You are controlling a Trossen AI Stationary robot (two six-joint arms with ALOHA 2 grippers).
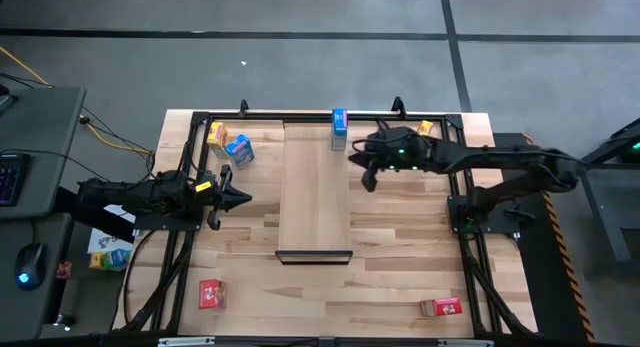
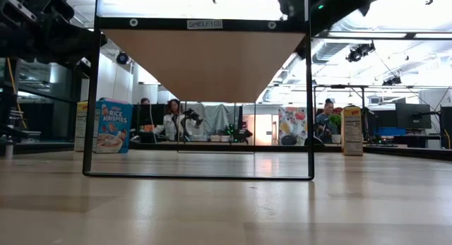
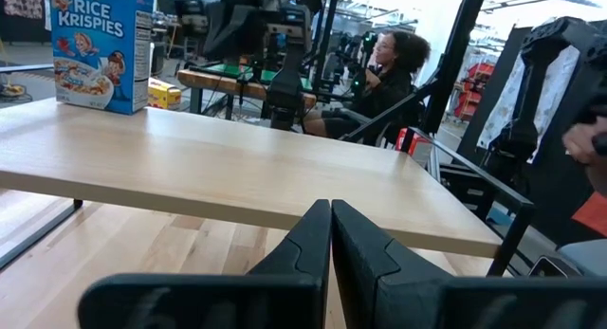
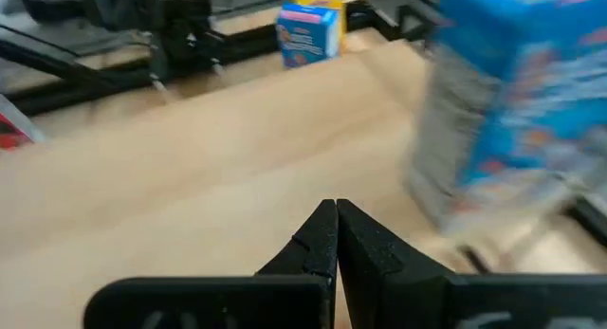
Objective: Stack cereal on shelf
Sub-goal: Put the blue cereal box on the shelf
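The shelf [image 1: 315, 192], a long pale plank, is seen running down the middle of the table [image 1: 400, 277], its dark lip at the near end; one blue cereal box [image 1: 339, 128] is stood upright on its far end. The other boxes are on the tabletop: a second blue box [image 1: 239, 149] and a yellow box [image 1: 216, 135] close together off the shelf's far left corner; another yellow box [image 1: 425, 128] at the far right, just beyond the right arm; one red box [image 1: 211, 294] at the near left and one red box [image 1: 441, 308] at the near right. Six are thus counted, two of each colour (one on the shelf, five off it).

The left gripper [image 1: 243, 197] is held just left of the shelf, fingers pressed together on nothing; the right gripper [image 1: 368, 177] is poised over the shelf's right edge near the standing blue box, likewise closed and empty.

The boxes are judged light, thin-walled cardboard, easily tipped or dented, their printed faces probably slick; each would best be taken across its two broad faces near the middle, gently, so that it is neither crushed nor swung.
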